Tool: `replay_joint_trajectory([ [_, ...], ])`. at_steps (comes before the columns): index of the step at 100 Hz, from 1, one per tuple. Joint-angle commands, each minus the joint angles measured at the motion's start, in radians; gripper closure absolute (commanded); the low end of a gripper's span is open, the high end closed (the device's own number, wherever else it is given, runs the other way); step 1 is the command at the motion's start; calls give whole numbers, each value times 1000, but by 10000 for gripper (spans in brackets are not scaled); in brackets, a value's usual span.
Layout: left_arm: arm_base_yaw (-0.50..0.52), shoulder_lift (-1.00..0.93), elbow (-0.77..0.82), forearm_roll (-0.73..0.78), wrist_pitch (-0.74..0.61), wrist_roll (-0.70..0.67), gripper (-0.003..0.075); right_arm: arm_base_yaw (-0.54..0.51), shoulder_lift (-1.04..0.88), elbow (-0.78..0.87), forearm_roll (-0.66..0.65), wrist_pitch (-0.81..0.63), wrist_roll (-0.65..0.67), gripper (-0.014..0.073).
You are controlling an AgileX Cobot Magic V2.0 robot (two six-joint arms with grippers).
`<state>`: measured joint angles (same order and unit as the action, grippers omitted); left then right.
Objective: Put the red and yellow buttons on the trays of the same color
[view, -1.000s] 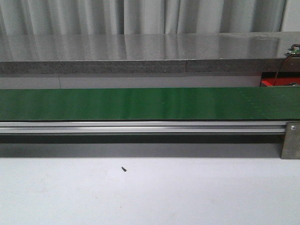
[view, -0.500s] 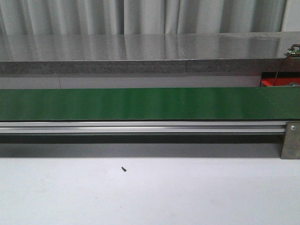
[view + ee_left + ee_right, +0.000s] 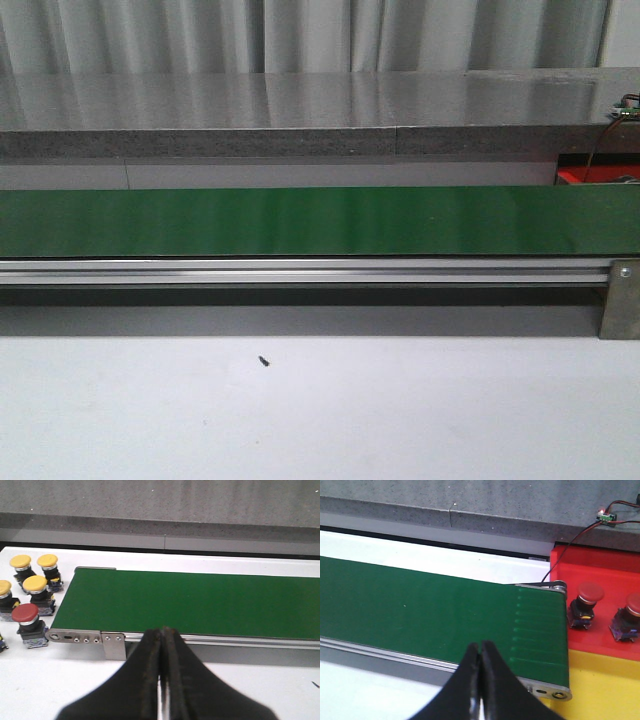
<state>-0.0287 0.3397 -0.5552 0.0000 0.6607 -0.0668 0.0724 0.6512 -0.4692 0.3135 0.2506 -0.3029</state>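
1. At the left end of the green belt (image 3: 200,602), on the white table (image 3: 50,690), stands a cluster of buttons: four yellow buttons (image 3: 35,584), one red button (image 3: 25,613) and one more partly out of view, all still waiting to be sorted.
2. At the right end of the belt sits the red tray (image 3: 600,580), already holding two red buttons (image 3: 590,592); the yellow tray (image 3: 605,685) lies just beside it, nearer the table's front edge, with nothing on the part that shows.
3. The left gripper (image 3: 162,632) hovers over the front rail of the belt, its fingers pressed together and holding nothing.
4. The right gripper (image 3: 480,647) hangs over the belt near the trays, fingers likewise together and empty.
5. The belt itself carries nothing, so the work seems to stand between buttons.
6. The next move likely calls for the left fingers to part, reach the cluster and lift one button onto the belt.
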Motion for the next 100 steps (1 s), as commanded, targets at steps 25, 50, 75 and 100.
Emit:
replay_joint_trajectory([
  [25, 1, 300, -164, 239, -108, -225, 740, 1, -7, -25, 7, -65, -9, 662],
  [50, 127, 527, -244, 209, -182, -242, 740, 1, -7, -25, 7, -65, -9, 662],
  [75, 339, 723, -325, 67, -179, -129, 739, 1, -7, -25, 7, -65, -9, 662],
  [100, 499, 955, -429, -56, -107, -69, 712, 1, -7, -25, 7, -65, -9, 662],
])
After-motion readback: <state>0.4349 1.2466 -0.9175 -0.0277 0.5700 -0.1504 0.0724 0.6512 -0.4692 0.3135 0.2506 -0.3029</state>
